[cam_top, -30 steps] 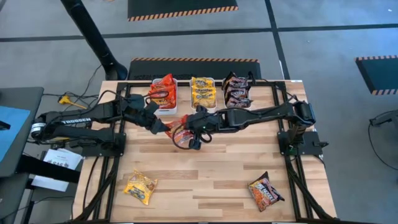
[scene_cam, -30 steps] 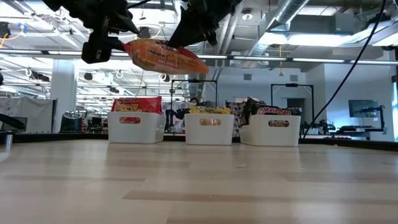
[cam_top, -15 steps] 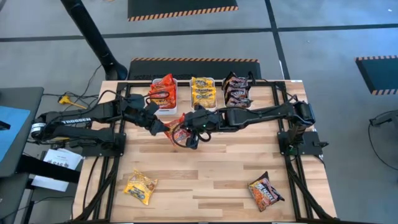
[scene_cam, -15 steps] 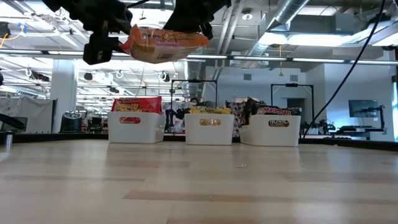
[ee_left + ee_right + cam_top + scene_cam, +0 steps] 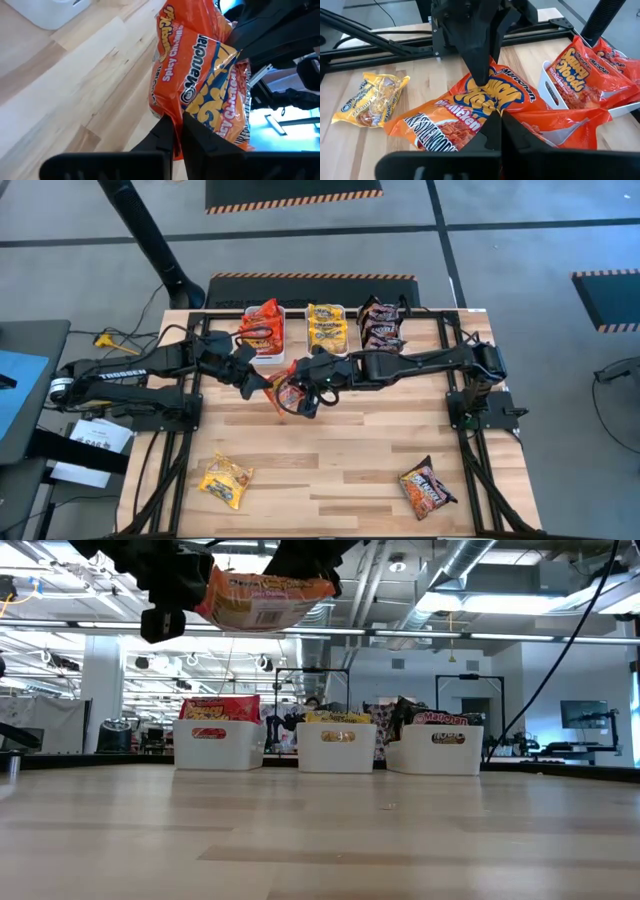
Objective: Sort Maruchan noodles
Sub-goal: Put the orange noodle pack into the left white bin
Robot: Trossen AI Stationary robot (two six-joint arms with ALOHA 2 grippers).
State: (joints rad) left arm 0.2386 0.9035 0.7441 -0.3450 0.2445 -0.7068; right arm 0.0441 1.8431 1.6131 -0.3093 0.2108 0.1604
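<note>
Orange crinkled film marks the Spicy Chicken Maruchan packet (image 5: 288, 388), held in the air above the middle of the wooden table (image 5: 330, 470), pinched at once by both arms. The left gripper (image 5: 262, 383) has its fingers clamped on one edge of the packet; the right gripper (image 5: 312, 385) is clamped on the opposite edge, and the packet's long axis runs roughly across the line between the two. In the low view the packet (image 5: 262, 598) hangs high and nearly level. The tub holding red packets (image 5: 262, 330) lies just beyond the packet, toward the far edge and nearer the left arm, which therefore seems better placed to carry it on. Beside it stand the tub of yellow packets (image 5: 327, 328) and the tub of dark packets (image 5: 381, 326); all three are white, rigid and rectangular. Two packets remain loose near the front edge: a yellow one (image 5: 226, 481) and a dark one with red print (image 5: 427, 486), well apart.
</note>
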